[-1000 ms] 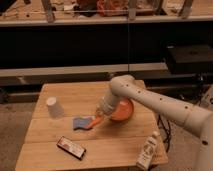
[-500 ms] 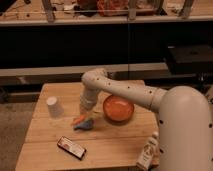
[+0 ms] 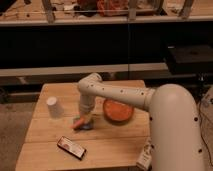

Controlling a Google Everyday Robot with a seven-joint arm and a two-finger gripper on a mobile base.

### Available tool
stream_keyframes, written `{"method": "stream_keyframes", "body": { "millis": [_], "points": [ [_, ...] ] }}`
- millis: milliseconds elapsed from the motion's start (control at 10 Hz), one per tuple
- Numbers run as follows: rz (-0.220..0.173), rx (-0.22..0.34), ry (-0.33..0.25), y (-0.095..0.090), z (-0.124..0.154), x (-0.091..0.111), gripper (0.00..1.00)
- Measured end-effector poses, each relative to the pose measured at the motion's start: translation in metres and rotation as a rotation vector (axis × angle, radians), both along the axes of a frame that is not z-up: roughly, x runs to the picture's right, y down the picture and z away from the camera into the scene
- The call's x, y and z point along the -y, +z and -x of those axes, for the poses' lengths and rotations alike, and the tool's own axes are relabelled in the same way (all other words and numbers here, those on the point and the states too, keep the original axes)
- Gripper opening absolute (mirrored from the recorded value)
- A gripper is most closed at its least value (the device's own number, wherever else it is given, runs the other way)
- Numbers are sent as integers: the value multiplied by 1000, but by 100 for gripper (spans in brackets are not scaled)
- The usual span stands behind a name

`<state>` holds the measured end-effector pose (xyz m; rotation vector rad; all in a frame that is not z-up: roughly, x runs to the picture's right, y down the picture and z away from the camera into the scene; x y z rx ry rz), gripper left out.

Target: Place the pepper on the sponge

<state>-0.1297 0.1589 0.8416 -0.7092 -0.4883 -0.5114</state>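
The pepper (image 3: 78,123), a slim orange vegetable, lies at the left edge of the blue-grey sponge (image 3: 88,125) on the wooden table (image 3: 50,145), partly resting on it. My gripper (image 3: 84,118) hangs straight down from the white arm, right over the pepper and sponge. The arm's wrist hides most of the sponge and the right end of the pepper.
A round orange bowl (image 3: 118,111) sits just right of the sponge. A white cup (image 3: 52,106) stands upside down to the left. A dark packet with red trim (image 3: 71,147) lies near the front edge. A bottle (image 3: 145,156) stands at the front right corner.
The arm has swung left from the bowl's side and now stands upright over the sponge. The pepper came down with it and sits lower, at the sponge's left edge.
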Motion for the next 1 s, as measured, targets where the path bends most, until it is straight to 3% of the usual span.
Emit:
{"method": "stream_keyframes", "body": {
  "millis": [200, 500, 1000],
  "points": [
    [-4, -5, -16, 6, 2, -6, 52],
    [-44, 9, -39, 2, 0, -6, 78],
    [-69, 11, -71, -16, -2, 4, 80]
  ]
}}
